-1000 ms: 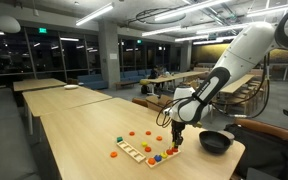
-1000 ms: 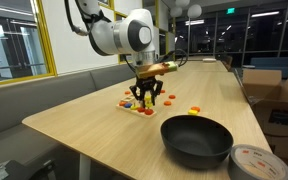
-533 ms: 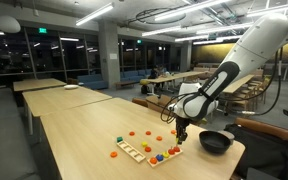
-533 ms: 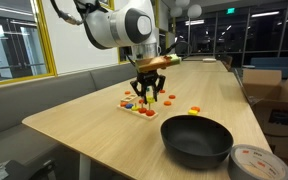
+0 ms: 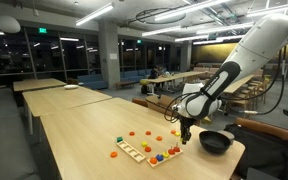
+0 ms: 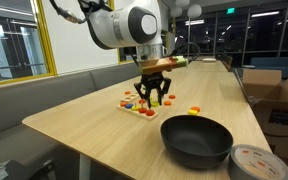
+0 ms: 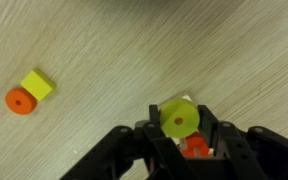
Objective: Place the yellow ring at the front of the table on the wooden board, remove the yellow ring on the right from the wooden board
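Lift since a second ago: the black Robotiq gripper (image 5: 187,137) has risen off the small light-wood peg board (image 5: 163,157) toward the round black bowl (image 6: 196,140). Its jaws are part-closed on a flat yellow ring (image 7: 179,120), seemingly clear of the long light-wood table (image 5: 74,130) in a dim open office.

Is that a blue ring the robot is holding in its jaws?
No, the wrist view shows that the yellow ring is what sits clamped between the jaws.
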`<state>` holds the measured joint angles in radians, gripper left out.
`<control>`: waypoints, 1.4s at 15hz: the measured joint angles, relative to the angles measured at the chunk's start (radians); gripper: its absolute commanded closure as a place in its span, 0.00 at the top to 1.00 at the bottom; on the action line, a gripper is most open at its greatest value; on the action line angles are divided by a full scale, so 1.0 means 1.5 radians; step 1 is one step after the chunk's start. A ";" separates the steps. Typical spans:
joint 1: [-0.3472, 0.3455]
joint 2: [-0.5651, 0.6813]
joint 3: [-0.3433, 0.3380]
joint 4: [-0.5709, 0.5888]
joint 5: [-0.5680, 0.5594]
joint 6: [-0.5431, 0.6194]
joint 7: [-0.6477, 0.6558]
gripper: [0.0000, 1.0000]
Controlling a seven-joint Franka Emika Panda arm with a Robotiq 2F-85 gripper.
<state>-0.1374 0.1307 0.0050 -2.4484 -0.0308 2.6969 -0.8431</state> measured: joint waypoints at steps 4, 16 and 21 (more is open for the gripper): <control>0.000 0.017 -0.004 0.001 0.000 -0.014 0.003 0.21; -0.005 0.103 -0.005 0.047 0.000 -0.060 0.041 0.72; -0.011 0.111 -0.005 0.063 0.000 -0.086 0.054 1.00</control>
<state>-0.1537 0.2969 -0.0020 -2.3546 -0.0308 2.5678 -0.7615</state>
